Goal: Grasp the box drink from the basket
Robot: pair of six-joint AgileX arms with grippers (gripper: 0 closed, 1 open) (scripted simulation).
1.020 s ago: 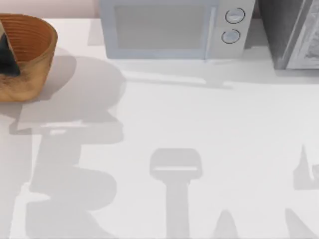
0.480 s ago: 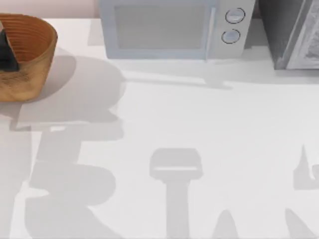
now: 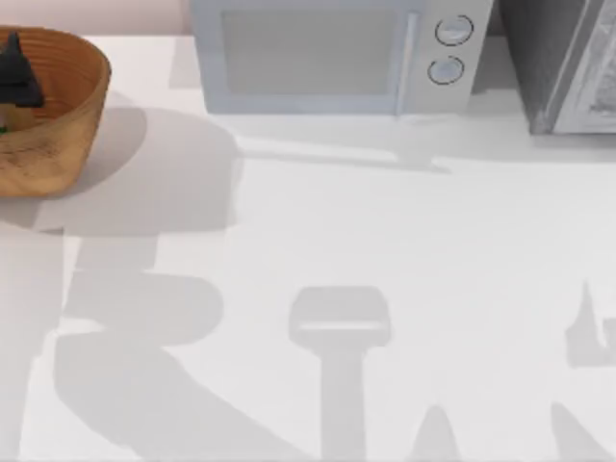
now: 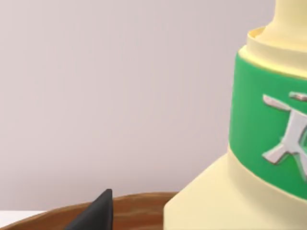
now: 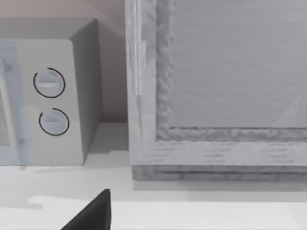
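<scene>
the left gripper [image 3: 13, 72] hangs over the basket [image 3: 67, 115] at the tabletop's [image 3: 385, 241] far left corner; i cannot tell how its jaws stand. in the left wrist view one dark fingertip [image 4: 96, 213] shows above the brown basket rim, with the box drink [image 4: 249, 158], pale yellow with a green band, close beside it and above that rim. the right gripper's fingertip [image 5: 91, 213] sits before the grey microwave [image 3: 337, 58] and a grey cabinet [image 5: 216, 86].
</scene>
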